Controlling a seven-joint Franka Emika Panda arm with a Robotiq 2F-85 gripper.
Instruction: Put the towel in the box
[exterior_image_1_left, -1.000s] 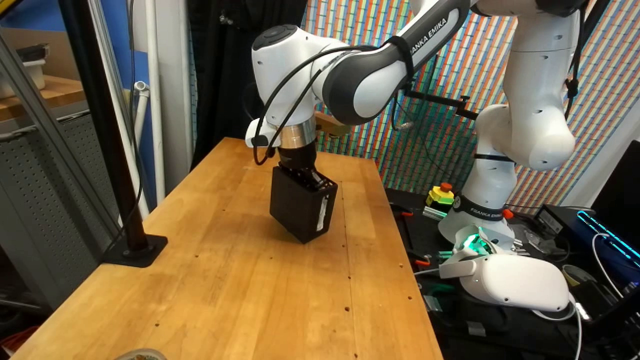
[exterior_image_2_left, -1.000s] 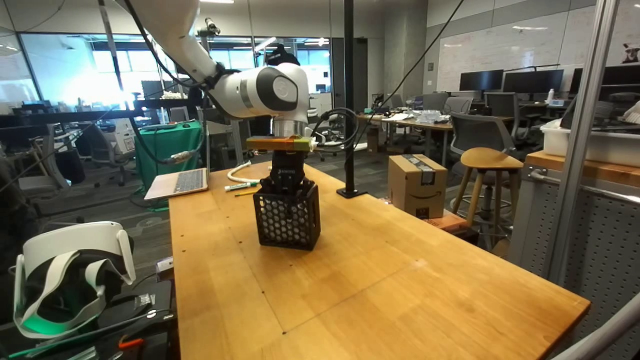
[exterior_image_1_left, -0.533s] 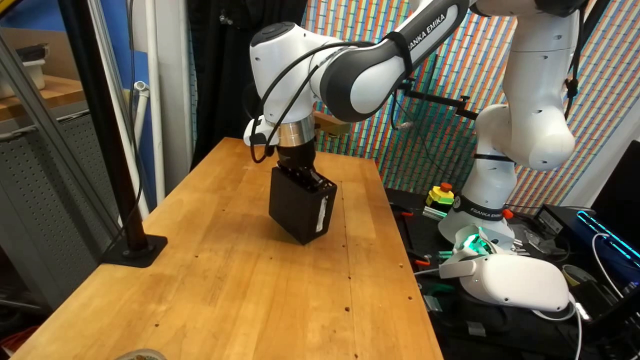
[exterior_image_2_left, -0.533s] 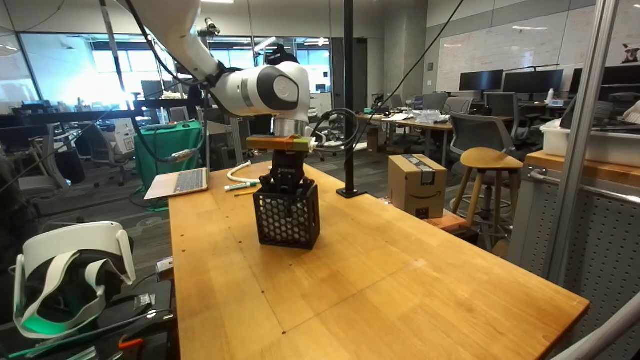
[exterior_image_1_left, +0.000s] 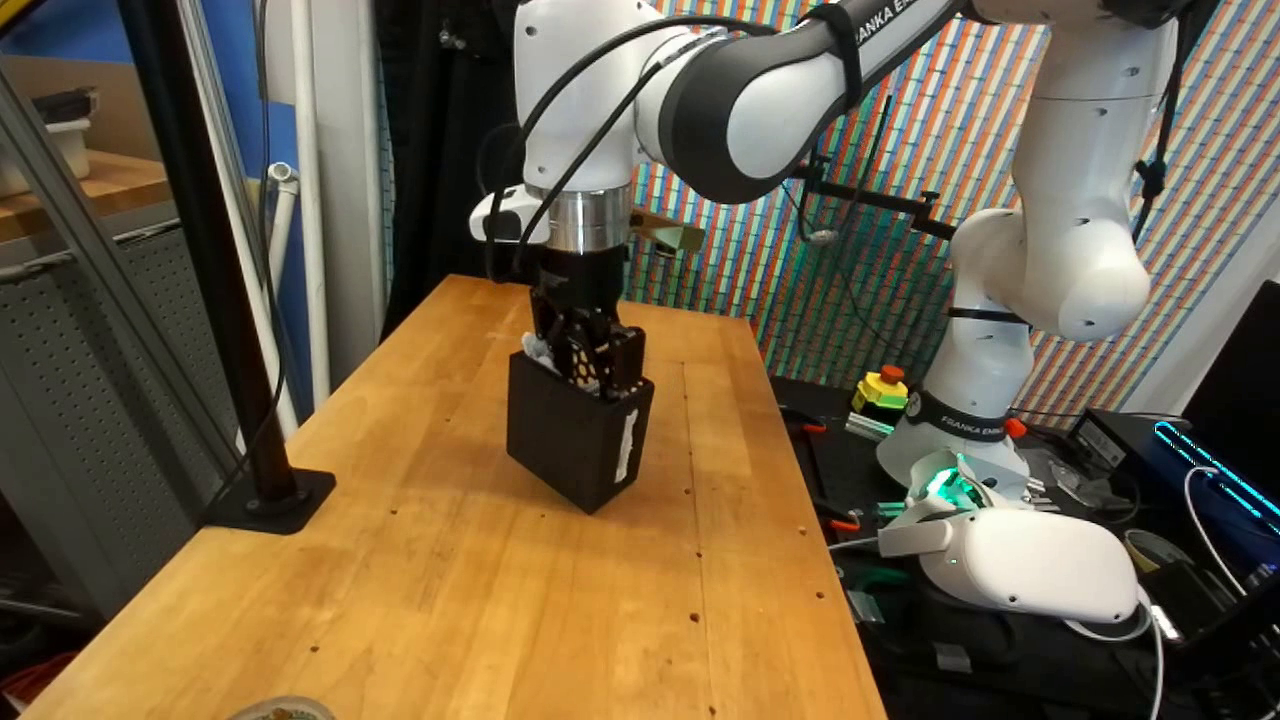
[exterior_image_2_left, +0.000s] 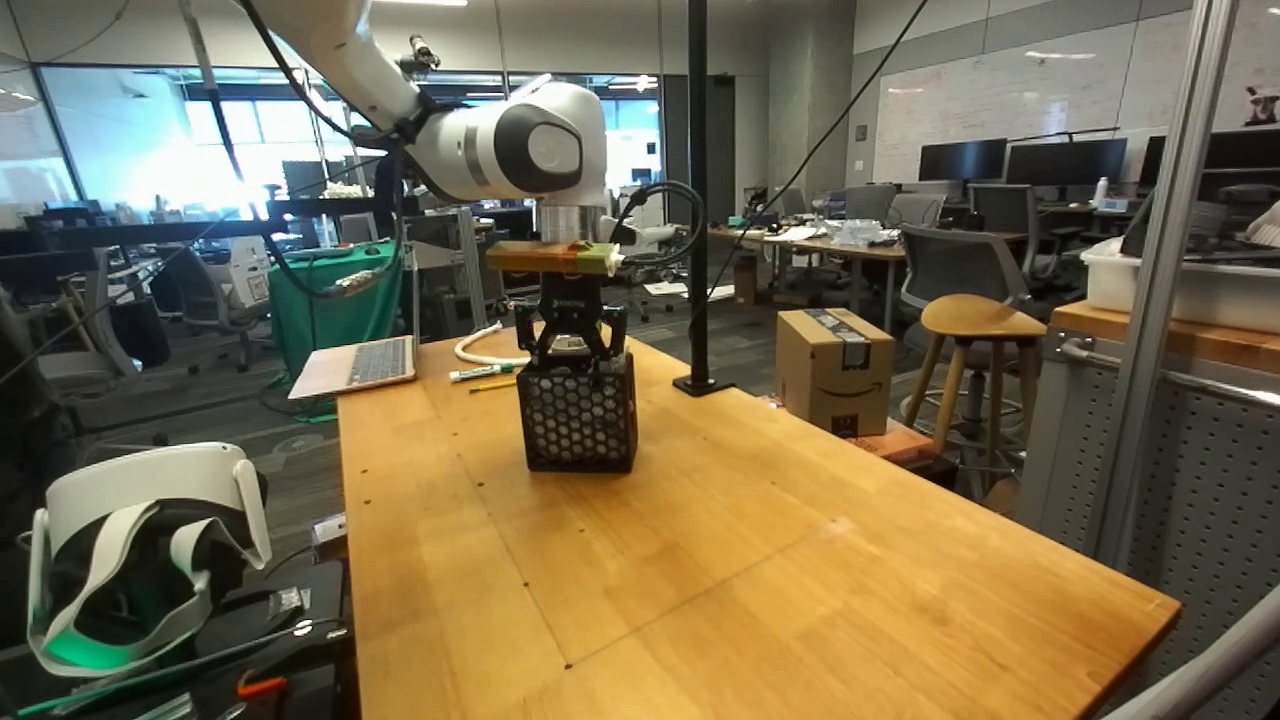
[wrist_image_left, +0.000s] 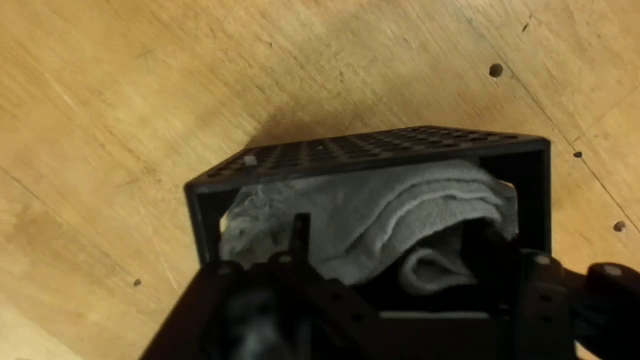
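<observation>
The box (exterior_image_1_left: 575, 440) is black, with honeycomb sides, and stands on the wooden table in both exterior views. Grey and folded, the towel (wrist_image_left: 420, 200) lies inside it in the wrist view, with one rolled fold lower down. A pale bit, seemingly of the towel (exterior_image_1_left: 538, 350), shows at the rim in an exterior view. My gripper (exterior_image_2_left: 575, 358) points down at the box's open top, its fingertips about at rim height or just inside. Its fingers (wrist_image_left: 300, 235) stand wide apart over the towel and do not pinch it. The right finger is dark and hard to make out.
On the table (exterior_image_2_left: 760, 560) behind the box lie a laptop (exterior_image_2_left: 375, 365), a green-and-white marker (exterior_image_2_left: 480, 373), a yellow pencil (exterior_image_2_left: 492, 385) and a white cord (exterior_image_2_left: 478, 350). A black pole (exterior_image_2_left: 698, 230) rises from the table edge. A bowl rim (exterior_image_1_left: 283, 711) shows at the near edge.
My gripper has risen a little and its fingers have spread. The box has shifted a little on the table, away from the camera that shows the laptop.
</observation>
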